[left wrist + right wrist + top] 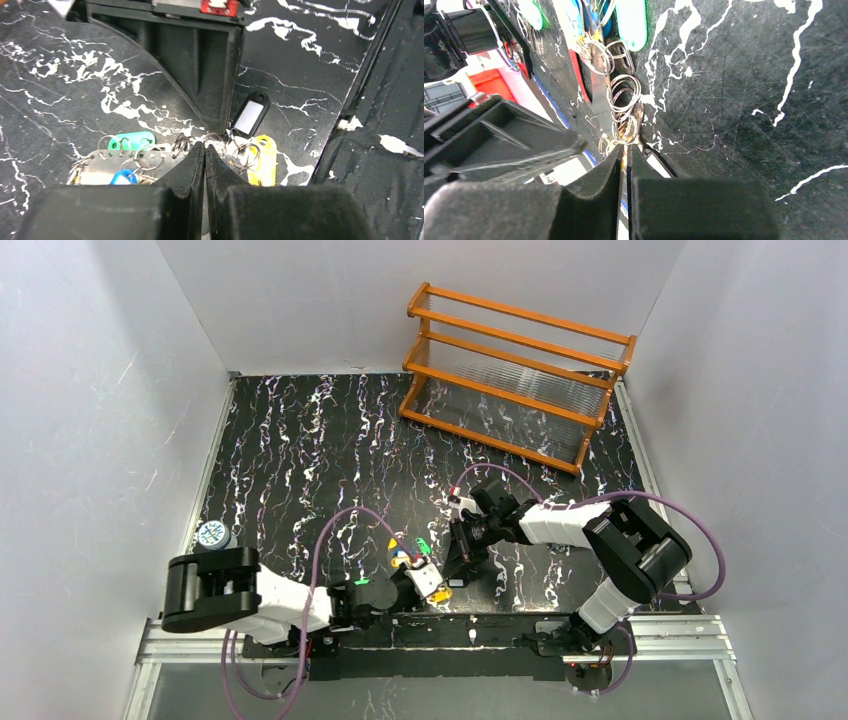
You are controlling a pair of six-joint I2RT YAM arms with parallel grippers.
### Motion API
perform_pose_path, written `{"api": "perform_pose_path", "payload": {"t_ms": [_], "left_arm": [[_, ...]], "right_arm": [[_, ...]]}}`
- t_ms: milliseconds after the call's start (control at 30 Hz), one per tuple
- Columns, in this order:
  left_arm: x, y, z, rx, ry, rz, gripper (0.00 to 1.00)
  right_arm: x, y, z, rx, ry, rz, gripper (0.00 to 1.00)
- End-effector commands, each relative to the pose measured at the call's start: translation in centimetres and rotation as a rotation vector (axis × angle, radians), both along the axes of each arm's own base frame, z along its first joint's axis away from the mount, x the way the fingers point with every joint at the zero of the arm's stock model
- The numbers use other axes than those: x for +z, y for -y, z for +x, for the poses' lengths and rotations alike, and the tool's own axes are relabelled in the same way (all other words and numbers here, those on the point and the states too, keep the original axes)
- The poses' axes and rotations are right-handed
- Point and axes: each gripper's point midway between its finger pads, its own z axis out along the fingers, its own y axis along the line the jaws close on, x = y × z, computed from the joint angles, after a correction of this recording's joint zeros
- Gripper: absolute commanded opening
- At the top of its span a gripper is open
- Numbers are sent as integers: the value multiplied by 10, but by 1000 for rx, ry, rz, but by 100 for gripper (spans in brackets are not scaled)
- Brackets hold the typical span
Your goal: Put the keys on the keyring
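Right wrist: right claw point(626, 148) pinching keyring point(600, 85) edge-on.

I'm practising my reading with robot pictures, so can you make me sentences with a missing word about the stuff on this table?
1. The wooden rack at the back of the table is coloured ____.
2. The key tag lying closest to the black key tag is ____.
3. The small round can stands right beside the robot's ____ arm.
Missing words: orange; yellow; left.
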Motion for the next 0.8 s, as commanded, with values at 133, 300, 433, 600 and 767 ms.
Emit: {"api": "perform_pose_path", "payload": {"t_ms": [133,300,433,600,767], "left_arm": [[24,-26,2,46,22,-98,0],[28,-33,1,52,15,-131,0],[27,-34,2,69,6,-128,14],[23,-29,1,42,17,-91,26],[14,-23,-2,-11,45,-22,28]], "right_arm": [[27,-9,14,65,128,80,18],[31,-9,20,68,178,79,25],[24,-8,22,59,146,45,29],[17,-5,20,62,129,21,35],[12,1,26,47,126,6,42]]}}
